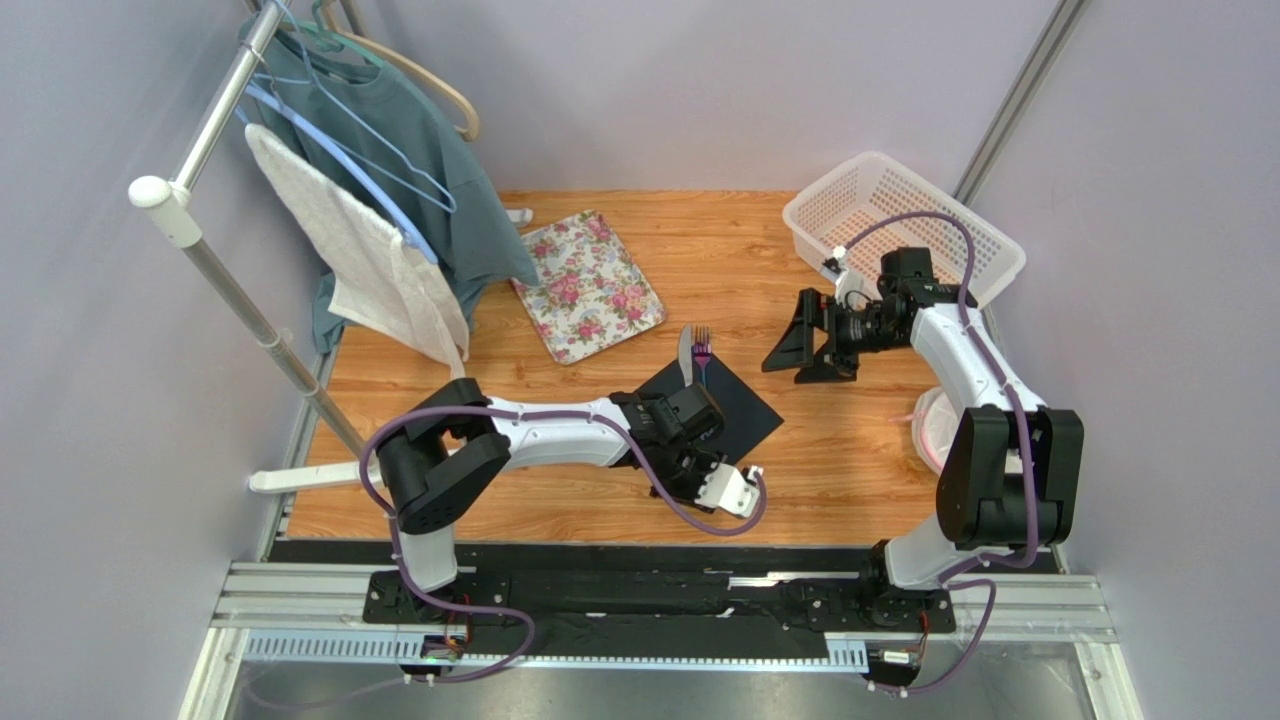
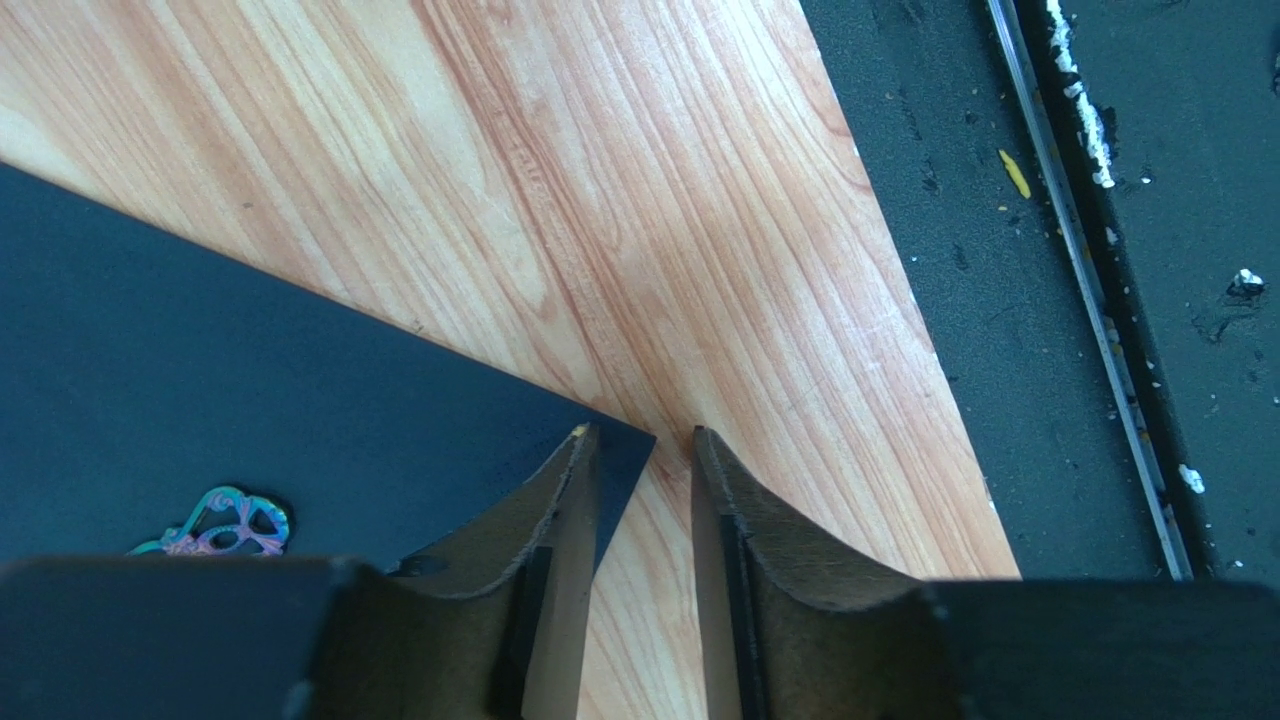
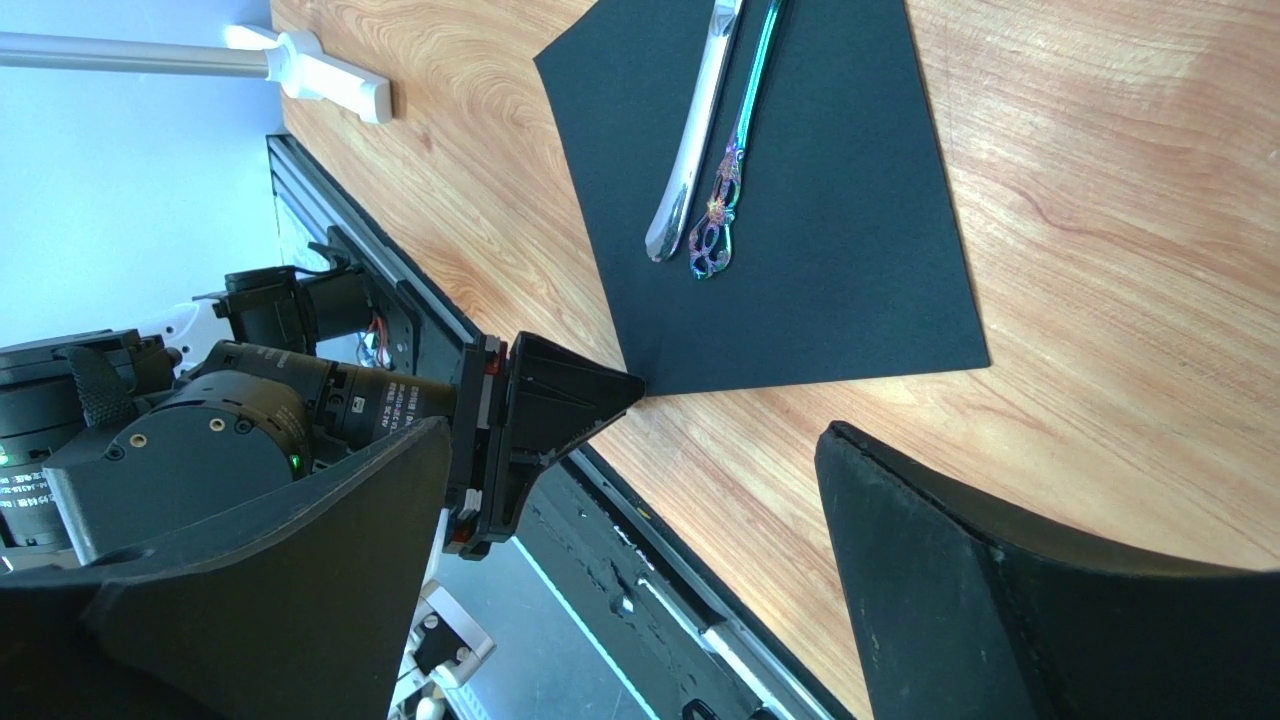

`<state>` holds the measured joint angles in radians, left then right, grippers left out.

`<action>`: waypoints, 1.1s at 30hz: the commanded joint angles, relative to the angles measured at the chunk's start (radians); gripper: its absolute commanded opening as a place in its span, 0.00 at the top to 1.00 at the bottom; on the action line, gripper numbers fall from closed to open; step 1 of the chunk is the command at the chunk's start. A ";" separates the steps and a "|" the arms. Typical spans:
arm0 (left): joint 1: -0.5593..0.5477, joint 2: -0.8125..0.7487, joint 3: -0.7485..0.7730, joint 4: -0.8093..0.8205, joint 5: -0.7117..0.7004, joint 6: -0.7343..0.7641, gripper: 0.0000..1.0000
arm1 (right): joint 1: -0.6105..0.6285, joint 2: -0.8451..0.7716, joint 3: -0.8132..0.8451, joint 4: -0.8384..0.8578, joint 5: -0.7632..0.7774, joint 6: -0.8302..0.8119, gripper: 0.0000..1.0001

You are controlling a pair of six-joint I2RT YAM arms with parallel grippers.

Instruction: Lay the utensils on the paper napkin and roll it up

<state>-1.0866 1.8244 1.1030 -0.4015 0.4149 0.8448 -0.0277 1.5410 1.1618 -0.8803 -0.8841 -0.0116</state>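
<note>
The black paper napkin (image 1: 747, 408) (image 3: 812, 225) lies flat on the wooden table. On it the pale grey knife (image 3: 694, 135) and the purple fork (image 3: 736, 165) lie side by side, their heads past its far corner (image 1: 694, 354). My left gripper (image 1: 712, 450) (image 2: 643, 438) is low at the napkin's near corner, jaws a narrow gap apart. One fingertip (image 2: 579, 450) rests over the corner and the corner's tip lies in the gap. The fork's handle end (image 2: 226, 521) shows to the left. My right gripper (image 1: 806, 357) (image 3: 631, 525) hovers wide open to the napkin's right, holding nothing.
A floral tray (image 1: 589, 285) lies behind the napkin, and a white basket (image 1: 902, 225) stands at the back right. A clothes rack with a teal shirt (image 1: 376, 135) and white towel (image 1: 361, 263) fills the left. The table's black near edge (image 2: 1052, 225) is close by.
</note>
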 commanded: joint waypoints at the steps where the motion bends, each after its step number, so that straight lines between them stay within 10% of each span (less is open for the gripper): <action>1: 0.007 0.058 0.014 -0.040 -0.010 0.017 0.66 | -0.006 -0.038 0.007 0.021 -0.018 0.005 0.04; 16: 0.027 0.072 0.047 -0.036 -0.005 -0.042 1.00 | -0.009 -0.055 0.003 0.017 -0.024 0.032 0.05; 33: 0.065 -0.013 0.126 -0.128 0.097 -0.167 1.00 | -0.009 -0.064 -0.030 0.020 -0.027 0.025 0.07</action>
<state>-1.0637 1.8565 1.1774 -0.5022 0.4648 0.7113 -0.0322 1.5166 1.1503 -0.8776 -0.8856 0.0109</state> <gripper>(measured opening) 0.007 0.937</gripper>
